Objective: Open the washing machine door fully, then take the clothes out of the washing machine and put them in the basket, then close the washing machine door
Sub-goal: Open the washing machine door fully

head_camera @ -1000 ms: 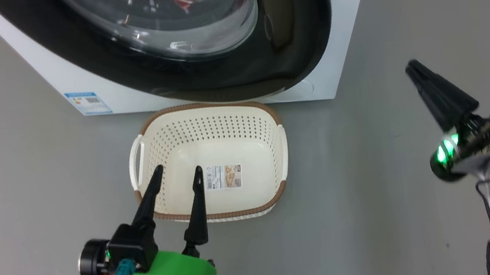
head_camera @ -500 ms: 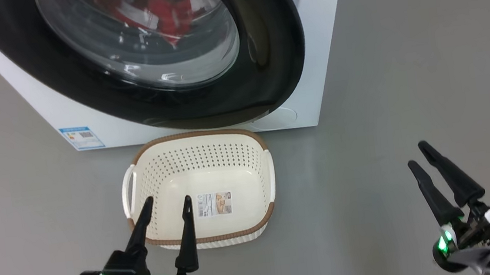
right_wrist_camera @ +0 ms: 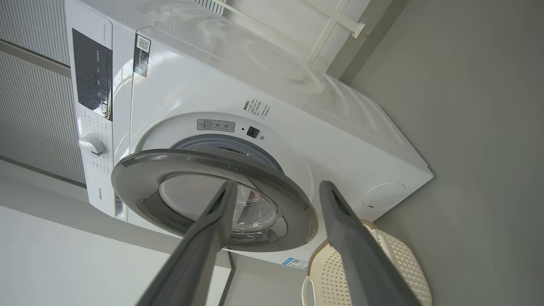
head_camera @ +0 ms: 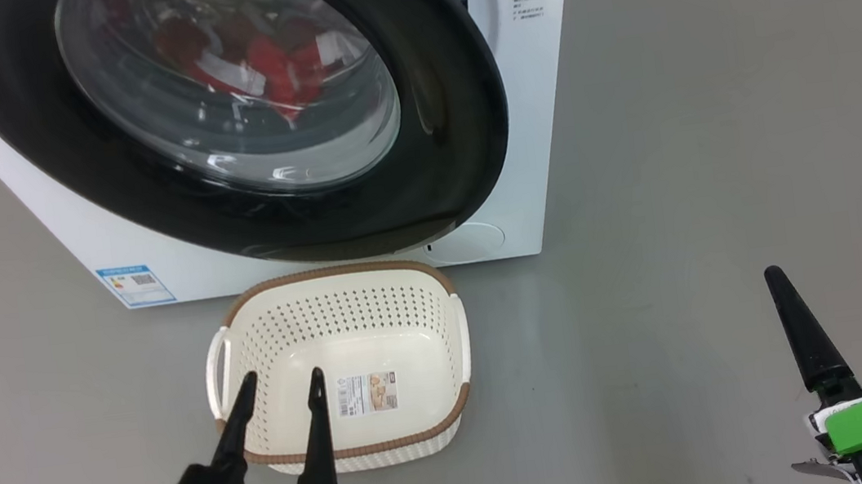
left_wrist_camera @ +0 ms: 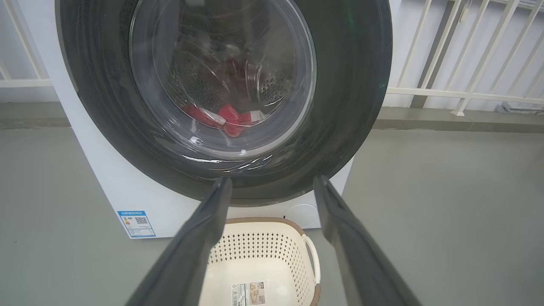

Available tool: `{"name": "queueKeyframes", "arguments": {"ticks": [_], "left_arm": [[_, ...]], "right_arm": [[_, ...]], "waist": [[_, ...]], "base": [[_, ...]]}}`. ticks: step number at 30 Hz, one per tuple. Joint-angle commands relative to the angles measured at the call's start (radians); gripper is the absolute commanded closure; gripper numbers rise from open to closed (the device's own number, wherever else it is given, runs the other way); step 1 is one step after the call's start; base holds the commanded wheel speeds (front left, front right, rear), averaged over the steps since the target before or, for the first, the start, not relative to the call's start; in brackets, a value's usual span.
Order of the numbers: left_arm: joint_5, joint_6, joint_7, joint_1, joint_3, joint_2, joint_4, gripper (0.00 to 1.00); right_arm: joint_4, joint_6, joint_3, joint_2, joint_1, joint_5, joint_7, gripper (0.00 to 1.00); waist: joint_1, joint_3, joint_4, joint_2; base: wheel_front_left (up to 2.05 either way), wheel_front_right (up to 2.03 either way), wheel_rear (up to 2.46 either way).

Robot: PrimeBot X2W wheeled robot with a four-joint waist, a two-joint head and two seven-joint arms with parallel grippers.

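Observation:
The white washing machine (head_camera: 537, 97) fills the upper left of the head view. The washing machine door (head_camera: 431, 110), with its black rim and glass bowl, stands partly ajar; in the right wrist view the door (right_wrist_camera: 297, 199) hangs off the front with the grey ring behind it. Red clothes (head_camera: 269, 64) with white trim lie in the drum behind the glass, and the clothes (left_wrist_camera: 229, 117) show again there. On the floor before the machine sits the basket (head_camera: 336, 274), with just a paper label inside. My left gripper (head_camera: 281, 380) hovers open over its near rim. My right gripper (right_wrist_camera: 278, 185) is open and holds nothing, with one finger (head_camera: 804, 336) at the lower right.
Grey floor stretches right of the machine and basket. A white railing (left_wrist_camera: 467, 91) runs behind the machine. The front carries a blue label (head_camera: 136, 285), a small round flap (head_camera: 472, 241) and a control knob (right_wrist_camera: 91, 144).
My right gripper has gone from shut to open and dropped towards the lower right. The head camera has tilted up, so the machine and basket sit lower in view.

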Motion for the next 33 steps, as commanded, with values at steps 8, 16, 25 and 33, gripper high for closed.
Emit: {"name": "queueKeyframes", "arguments": {"ticks": [8,16,25,33], "left_arm": [[0.006,-0.003,-0.008,0.028,0.045,0.011,-0.023,0.00],[0.007,-0.002,-0.008,0.058,0.051,0.011,-0.024,0.00],[0.004,0.003,-0.008,0.091,0.048,0.011,-0.019,0.00],[0.001,0.006,-0.008,0.104,0.046,0.011,-0.013,0.00]], "right_arm": [[0.038,0.001,0.079,-0.083,-0.042,-0.416,-0.195,0.00],[0.075,0.001,0.020,-0.033,-0.031,-0.807,-0.234,0.00],[0.157,0.001,-0.029,0.015,0.015,-1.115,-0.243,0.00],[0.206,0.001,-0.026,0.022,0.020,-1.157,-0.247,0.00]], "waist": [[0.0000,-0.040,-0.009,0.0000],[0.0000,-0.074,-0.015,0.0000],[0.0000,-0.107,-0.013,0.0000],[0.0000,-0.114,-0.014,0.0000]], "base": [[0.00,0.00,0.00],[0.00,0.00,0.00],[0.00,0.00,0.00],[0.00,0.00,0.00]]}}
